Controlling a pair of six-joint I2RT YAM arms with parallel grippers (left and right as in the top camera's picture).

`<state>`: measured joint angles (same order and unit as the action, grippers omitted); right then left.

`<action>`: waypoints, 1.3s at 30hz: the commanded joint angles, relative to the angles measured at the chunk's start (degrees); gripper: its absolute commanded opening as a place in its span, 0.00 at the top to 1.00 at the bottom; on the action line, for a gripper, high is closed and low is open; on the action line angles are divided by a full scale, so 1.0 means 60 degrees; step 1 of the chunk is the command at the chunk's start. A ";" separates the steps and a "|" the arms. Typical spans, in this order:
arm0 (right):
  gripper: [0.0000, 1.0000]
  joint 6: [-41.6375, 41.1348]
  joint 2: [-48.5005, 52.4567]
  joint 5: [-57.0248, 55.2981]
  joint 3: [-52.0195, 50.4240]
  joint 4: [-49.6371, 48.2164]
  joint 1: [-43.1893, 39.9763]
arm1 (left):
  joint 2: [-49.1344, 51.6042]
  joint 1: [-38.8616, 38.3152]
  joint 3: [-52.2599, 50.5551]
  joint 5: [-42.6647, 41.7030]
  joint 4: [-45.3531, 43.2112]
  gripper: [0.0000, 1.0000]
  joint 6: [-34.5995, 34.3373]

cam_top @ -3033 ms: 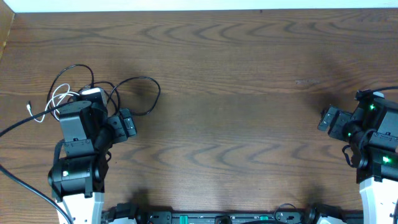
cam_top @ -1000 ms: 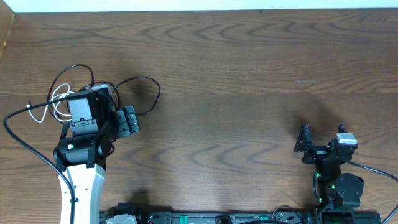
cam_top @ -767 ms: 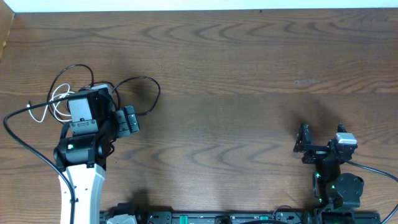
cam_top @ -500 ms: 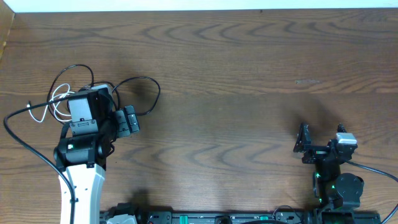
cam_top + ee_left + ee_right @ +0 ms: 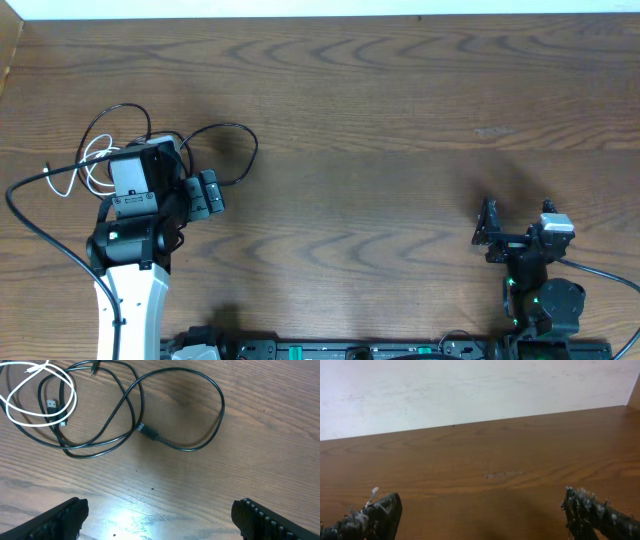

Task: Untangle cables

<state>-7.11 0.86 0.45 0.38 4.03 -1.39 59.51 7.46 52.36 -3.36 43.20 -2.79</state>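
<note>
The black cable and the white cable lie tangled on the wooden table at the far left. In the left wrist view the black cable makes several loops, with a plug mid-frame. The white cable loops over it at top left. My left gripper hovers just near of the tangle; its fingers are wide open and empty. My right gripper is raised at the right, far from the cables; its fingers are open and empty.
A thick black arm wire curves along the left side by the left arm. The table's far edge meets a white wall. The table's left edge is close to the tangle.
Since three seconds ago the right arm has pulled back from the right edge toward the near side, and the left arm has shifted slightly forward. Nothing has moved in the last second.
</note>
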 commanded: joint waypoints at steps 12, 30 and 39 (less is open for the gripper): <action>0.01 0.0087 -0.0055 0.0098 -0.0011 0.0040 -0.0073 | -0.1727 -0.0488 -0.0310 -0.0193 0.0011 0.03 -0.0087; 0.01 0.0087 -0.0051 0.0098 -0.0011 0.0040 -0.0073 | -0.6131 -0.0991 -0.4513 -0.0087 -0.4273 0.03 -0.0055; 0.01 0.0087 -0.0051 0.0098 -0.0011 0.0040 -0.0073 | -0.7901 -0.0991 -0.7253 -0.0120 -0.7847 0.03 -0.0087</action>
<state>-7.11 0.86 0.49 0.38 4.03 -1.39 15.31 1.72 12.56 -4.16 0.19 -3.01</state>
